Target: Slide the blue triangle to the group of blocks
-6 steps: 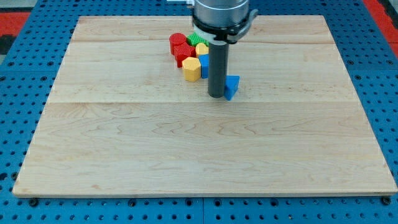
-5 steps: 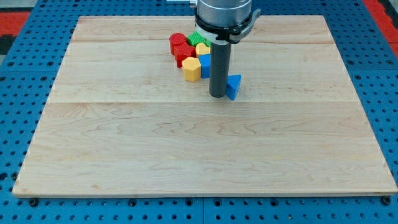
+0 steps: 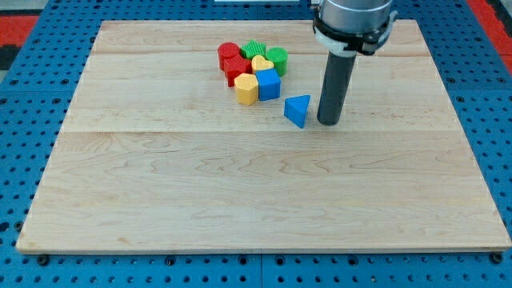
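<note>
The blue triangle [image 3: 297, 110] lies alone on the wooden board [image 3: 256, 192], a short way right and below the group of blocks. The group holds two red blocks [image 3: 233, 60], two green blocks [image 3: 266, 54], a yellow heart [image 3: 260, 63], a yellow block [image 3: 246, 89] and a blue cube [image 3: 268, 84]. My tip [image 3: 328, 122] stands on the board just to the right of the blue triangle, with a small gap between them. The triangle sits between my tip and the group.
The board lies on a blue pegboard surface [image 3: 32, 96]. A red area [image 3: 20, 20] shows at the view's top left corner. The arm's grey body [image 3: 354, 20] hangs over the board's top right part.
My tip has moved from the triangle's left side, beside the group, over to its right side. The blue cube and green blocks it hid now show. The triangle has barely shifted.
</note>
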Controlling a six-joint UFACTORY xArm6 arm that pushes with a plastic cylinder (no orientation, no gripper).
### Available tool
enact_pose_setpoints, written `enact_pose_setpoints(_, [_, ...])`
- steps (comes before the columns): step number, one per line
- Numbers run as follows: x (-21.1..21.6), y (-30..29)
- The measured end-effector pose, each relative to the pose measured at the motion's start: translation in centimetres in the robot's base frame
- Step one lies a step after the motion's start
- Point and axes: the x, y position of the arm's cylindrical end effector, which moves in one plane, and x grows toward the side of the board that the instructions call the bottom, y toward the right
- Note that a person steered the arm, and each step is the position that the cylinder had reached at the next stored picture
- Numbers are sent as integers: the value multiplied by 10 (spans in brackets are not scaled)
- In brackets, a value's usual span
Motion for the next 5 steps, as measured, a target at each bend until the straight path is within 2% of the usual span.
enact_pose_setpoints(1, [1, -58])
enact_pose_setpoints(2, [-23, -75])
enact_pose_setpoints(3, [-42, -54])
enact_pose_setpoints(5, [-47, -39])
